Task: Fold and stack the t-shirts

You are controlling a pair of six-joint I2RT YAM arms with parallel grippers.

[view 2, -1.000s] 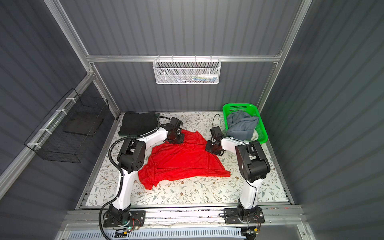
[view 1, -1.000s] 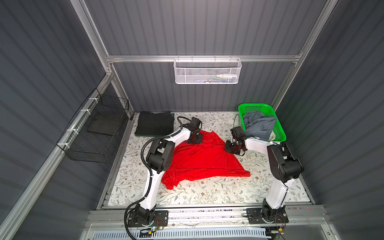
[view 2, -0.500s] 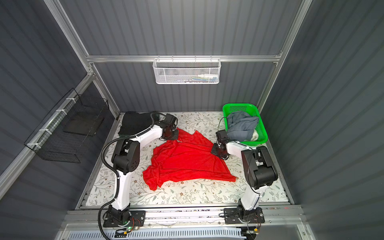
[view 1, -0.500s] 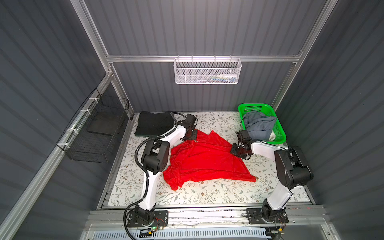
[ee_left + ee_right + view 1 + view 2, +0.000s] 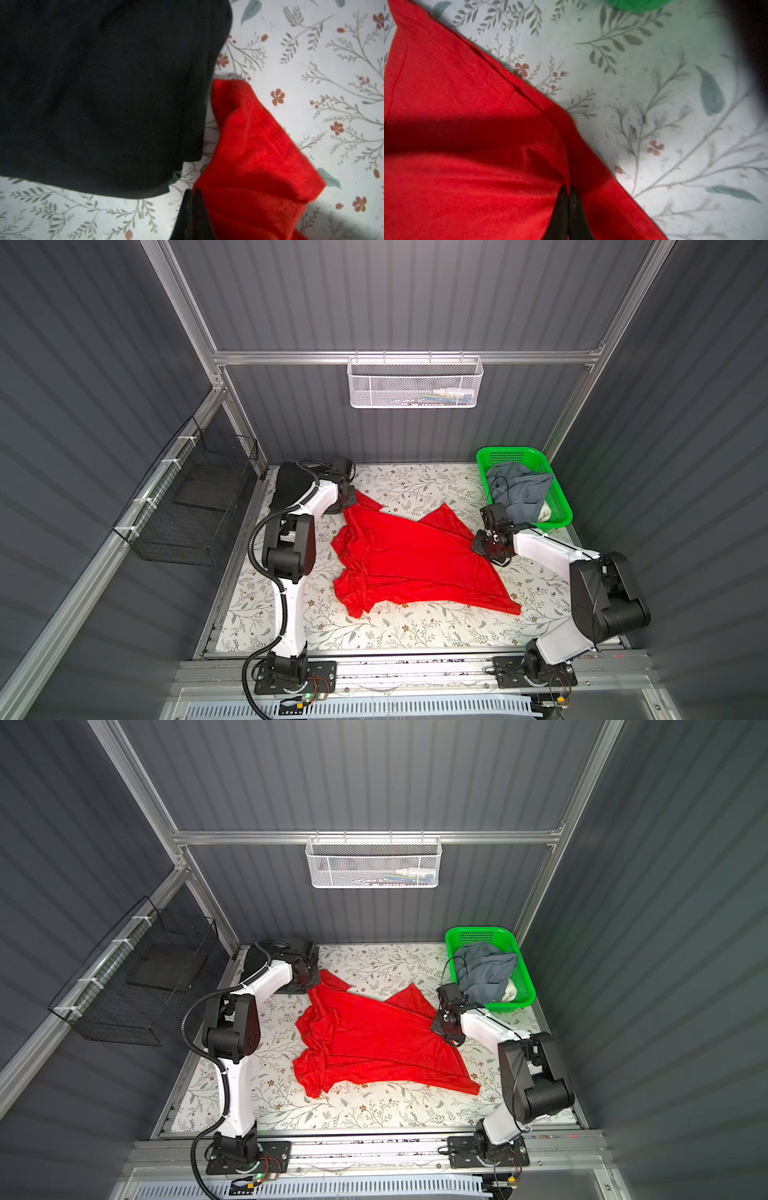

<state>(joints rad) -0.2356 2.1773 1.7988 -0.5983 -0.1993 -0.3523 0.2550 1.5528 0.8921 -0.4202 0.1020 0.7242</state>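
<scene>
A bright red t-shirt [image 5: 415, 564] [image 5: 374, 1040] lies spread and wrinkled on the floral table in both top views. My left gripper [image 5: 348, 501] [image 5: 193, 193] is shut at the shirt's far left corner, its fingers pressed together against the red cloth beside a folded black t-shirt [image 5: 291, 489] [image 5: 104, 93]. A dark green edge [image 5: 176, 176] shows under the black one. My right gripper [image 5: 478, 549] [image 5: 569, 190] is shut on the red shirt's right edge, cloth pinched between its tips. A slate grey-blue t-shirt [image 5: 519, 493] is bunched in the green basket [image 5: 482, 460].
The green basket stands at the back right corner, close behind my right arm, with a white item [image 5: 544, 513] in it. A black wire basket [image 5: 195, 506] hangs on the left wall. A white mesh basket [image 5: 415, 383] hangs on the back wall. Bare floral table [image 5: 415, 630] lies in front of the red shirt.
My grippers have moved apart, the left toward the back left beside the black shirt and the right toward the green basket. The red shirt has been drawn wider between them.
</scene>
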